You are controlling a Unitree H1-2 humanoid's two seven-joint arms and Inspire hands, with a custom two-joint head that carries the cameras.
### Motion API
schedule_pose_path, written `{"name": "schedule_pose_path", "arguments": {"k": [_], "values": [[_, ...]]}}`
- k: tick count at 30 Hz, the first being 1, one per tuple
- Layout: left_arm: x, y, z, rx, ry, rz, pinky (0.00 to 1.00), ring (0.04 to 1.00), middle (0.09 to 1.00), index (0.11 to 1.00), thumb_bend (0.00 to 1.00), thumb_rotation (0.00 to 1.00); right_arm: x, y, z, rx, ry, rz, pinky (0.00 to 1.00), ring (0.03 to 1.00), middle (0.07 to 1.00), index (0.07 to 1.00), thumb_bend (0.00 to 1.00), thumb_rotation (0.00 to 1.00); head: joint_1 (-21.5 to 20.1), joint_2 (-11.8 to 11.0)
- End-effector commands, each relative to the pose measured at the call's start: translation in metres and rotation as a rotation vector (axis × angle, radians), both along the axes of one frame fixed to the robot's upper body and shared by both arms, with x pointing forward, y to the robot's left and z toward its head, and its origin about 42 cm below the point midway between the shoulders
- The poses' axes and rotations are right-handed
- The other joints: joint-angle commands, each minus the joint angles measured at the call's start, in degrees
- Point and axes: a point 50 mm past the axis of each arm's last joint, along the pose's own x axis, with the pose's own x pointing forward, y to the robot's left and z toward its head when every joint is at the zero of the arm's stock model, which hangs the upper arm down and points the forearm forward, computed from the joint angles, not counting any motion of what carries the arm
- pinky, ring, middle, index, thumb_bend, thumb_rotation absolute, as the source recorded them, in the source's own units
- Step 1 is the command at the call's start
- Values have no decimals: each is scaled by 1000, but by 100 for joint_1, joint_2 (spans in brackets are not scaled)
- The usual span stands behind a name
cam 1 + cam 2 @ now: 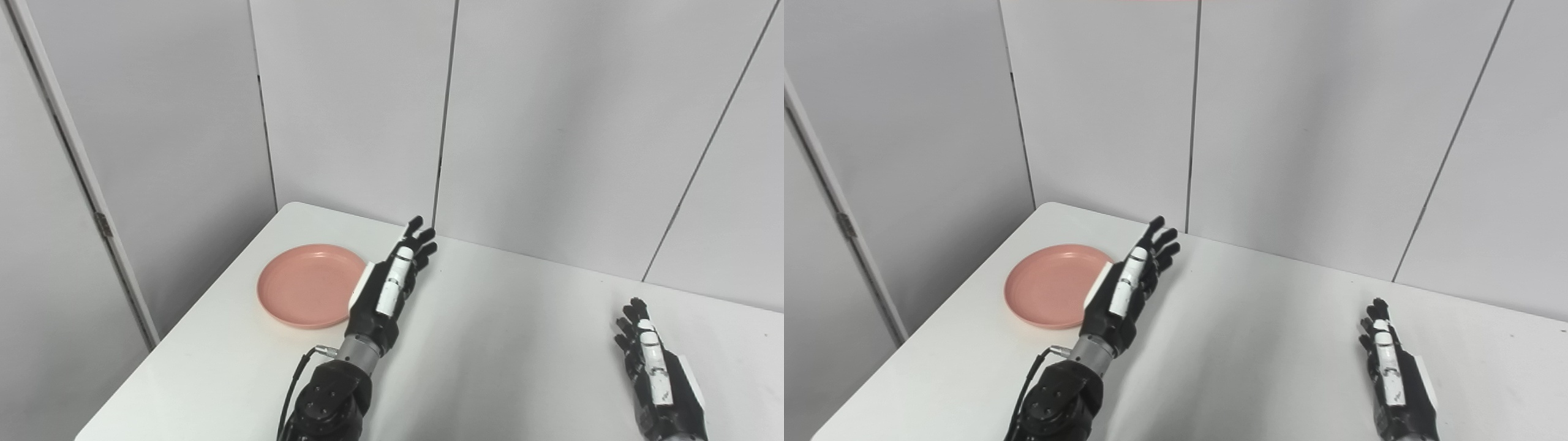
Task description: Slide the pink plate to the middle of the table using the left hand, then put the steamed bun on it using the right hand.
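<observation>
- Here, we see the white rectangular table [490, 367], smooth and matte, so we judge that a plate should glide over it with little drag.
- Next, the round pink plastic-looking plate [306, 285] lies flat near the table's far left corner, well short of the middle; we judge it light, stiff and shallow-rimmed, best nudged from its left rim or pressed down on its inner face and dragged rightward.
- Our left hand [392, 282] hovers just beside the plate's right edge, fingers straight and spread, holding nothing; whether it touches the rim, we cannot tell.
- Our right hand [652, 367] rests low at the right, fingers extended and empty.
- The steamed bun is not in either view; we would expect it soft and easily dented.
</observation>
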Motion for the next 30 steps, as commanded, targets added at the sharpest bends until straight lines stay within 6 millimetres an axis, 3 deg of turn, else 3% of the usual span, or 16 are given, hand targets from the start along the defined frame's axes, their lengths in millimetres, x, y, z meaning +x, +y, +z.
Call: {"name": "schedule_pose_path", "arguments": {"k": [1,9,30], "values": [[-3,6,25,-12,-81,19,958,922,935,939,499,1000,-24,-13,-39,3,96,-27,1000,1000,1000,1000,61,1000,-4,0],[-16,29,50,-51,-150,102,956,932,939,945,462,1000,-26,-17,-40,-13,87,-9,1000,1000,1000,1000,85,1000,157,41],[-22,114,53,-157,-179,389,987,956,971,969,450,1000,-28,-24,-36,-12,92,-27,1000,1000,1000,1000,85,1000,376,147]]}}
